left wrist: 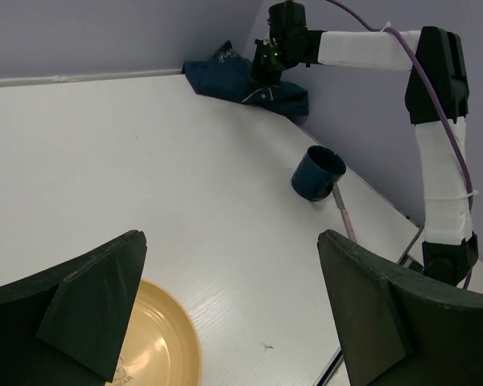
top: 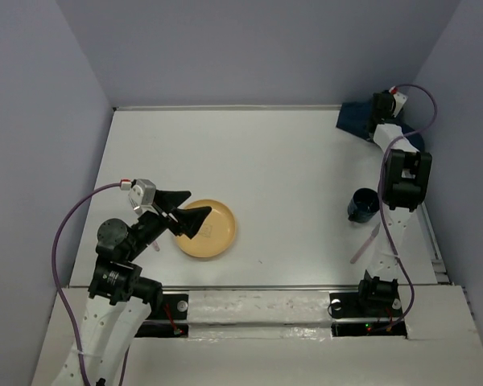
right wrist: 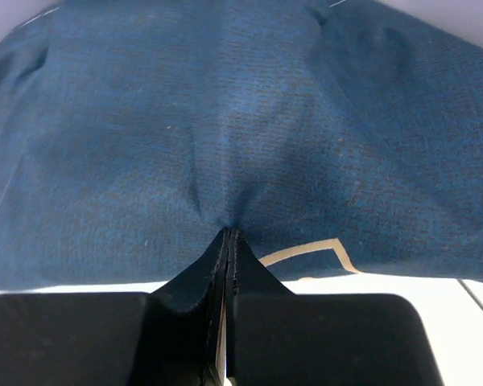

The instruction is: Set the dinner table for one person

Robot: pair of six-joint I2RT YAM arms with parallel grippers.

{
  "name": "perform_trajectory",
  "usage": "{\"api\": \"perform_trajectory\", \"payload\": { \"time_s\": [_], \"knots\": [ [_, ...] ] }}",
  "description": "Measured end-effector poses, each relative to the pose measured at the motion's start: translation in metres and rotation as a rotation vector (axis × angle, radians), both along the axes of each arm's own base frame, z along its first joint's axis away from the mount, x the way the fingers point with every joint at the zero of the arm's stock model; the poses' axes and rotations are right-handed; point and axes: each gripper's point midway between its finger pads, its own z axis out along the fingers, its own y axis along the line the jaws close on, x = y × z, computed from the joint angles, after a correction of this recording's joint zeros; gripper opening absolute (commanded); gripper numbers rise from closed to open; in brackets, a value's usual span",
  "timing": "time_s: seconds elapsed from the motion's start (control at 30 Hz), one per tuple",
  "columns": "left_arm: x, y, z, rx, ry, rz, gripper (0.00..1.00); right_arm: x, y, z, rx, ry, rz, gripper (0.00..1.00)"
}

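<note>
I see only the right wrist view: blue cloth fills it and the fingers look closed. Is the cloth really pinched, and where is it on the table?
Observer: The right gripper is shut on the blue placemat, which lies bunched in the far right corner of the dinner table.
Operator: What else is there on the table?
Observer: A yellow plate lies at the near left, a dark blue cup stands at the right, and a pink utensil lies just nearer than the cup.
Operator: And the other arm?
Observer: The left gripper is open, over the plate's left rim, holding nothing.
</note>
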Motion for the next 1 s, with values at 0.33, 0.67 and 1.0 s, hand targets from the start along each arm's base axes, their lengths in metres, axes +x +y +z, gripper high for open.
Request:
{"api": "perform_trajectory", "payload": {
  "time_s": [0.33,0.67,1.0],
  "knots": [
    [0.000,0.001,0.001,-0.001,-0.006,0.005,0.99,-0.011,0.044,0.097,-0.035,-0.168,0.147,0.00],
    [-0.001,0.001,0.002,-0.002,-0.008,0.003,0.99,-0.066,0.174,0.166,0.026,-0.285,0.572,0.00],
    [0.012,0.005,-0.004,-0.010,0.034,0.051,0.99,-0.176,0.331,0.251,0.149,-0.445,1.243,0.24]
  ]
}}
